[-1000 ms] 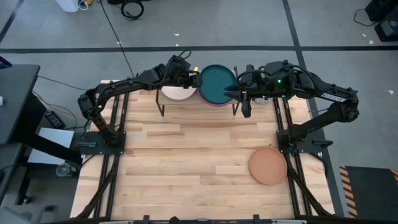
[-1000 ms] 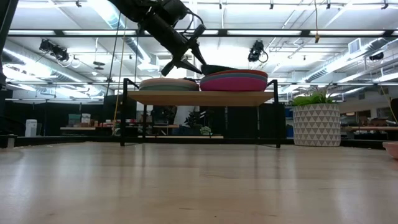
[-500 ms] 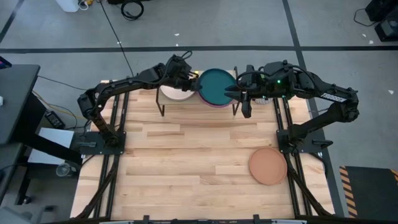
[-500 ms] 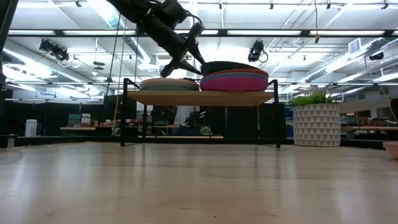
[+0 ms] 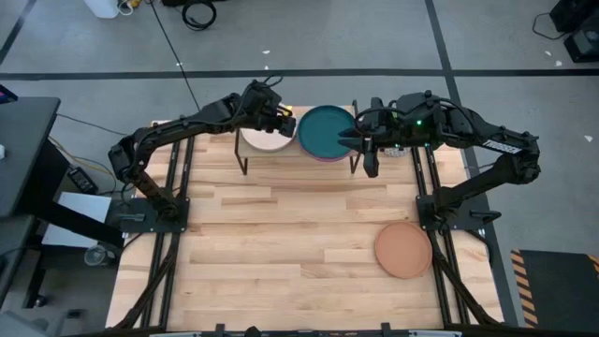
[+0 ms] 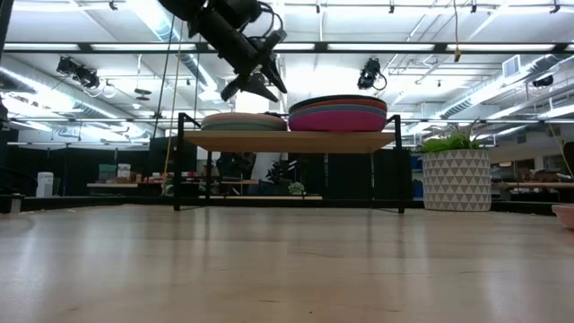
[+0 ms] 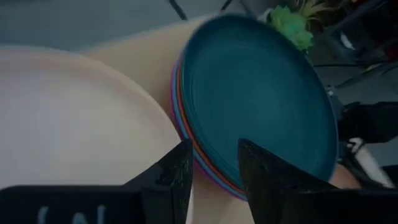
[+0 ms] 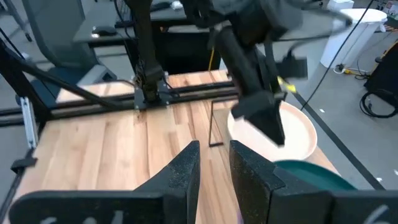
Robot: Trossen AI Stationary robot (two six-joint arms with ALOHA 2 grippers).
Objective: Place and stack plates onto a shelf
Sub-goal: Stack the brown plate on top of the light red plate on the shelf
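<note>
1. Shelf (image 5: 281,153) sits at the table's (image 5: 281,234) far edge, carrying two plate stacks.
2. Right stack: teal plate (image 5: 326,130) on top, with magenta (image 6: 337,119) and orange rims showing below it in the low view.
3. Left stack: cream plate (image 5: 266,140) on top.
4. Left gripper (image 5: 284,120) hangs above the gap between the stacks, clear of the teal plate. Fingers (image 7: 176,171) are a narrow gap apart, holding nothing.
5. Right gripper (image 5: 369,159) is at the shelf's right end, just beside the right stack. Its fingers (image 8: 186,168) are slightly parted and empty.
6. Tan plate (image 5: 403,249) lies alone on the table, near right, well apart from the shelf.
</note>
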